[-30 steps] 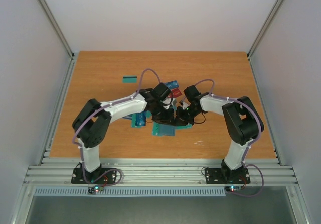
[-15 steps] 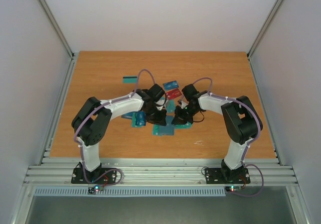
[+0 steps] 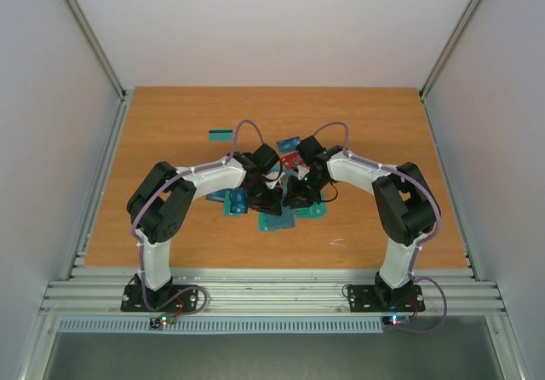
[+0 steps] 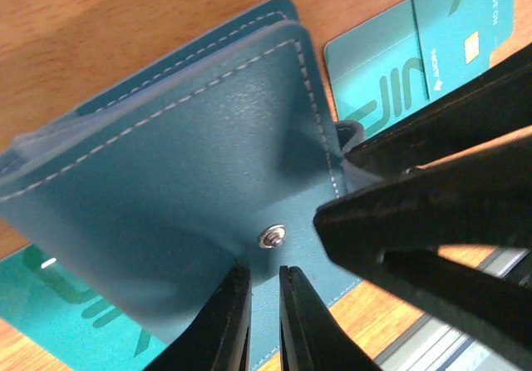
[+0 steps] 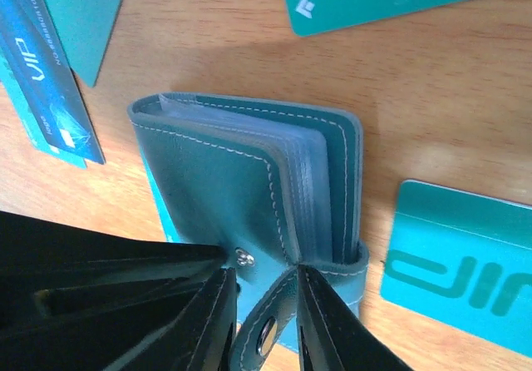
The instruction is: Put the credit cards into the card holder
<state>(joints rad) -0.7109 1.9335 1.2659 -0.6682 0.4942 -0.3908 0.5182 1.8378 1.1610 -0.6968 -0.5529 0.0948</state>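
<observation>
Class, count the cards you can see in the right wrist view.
At least 5: top-left card, teal; blue card at the left edge; another teal card under the blue one; chip card at the top edge; lower-right card, teal. More may hide under the holder.

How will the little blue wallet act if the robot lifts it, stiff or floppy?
Probably floppy: the card holder has soft stitched covers and thin clear sleeves, so it may sag or fan open. Its strap is unsnapped, so nothing seems to hold it shut. It looks thin, so likely light.
</observation>
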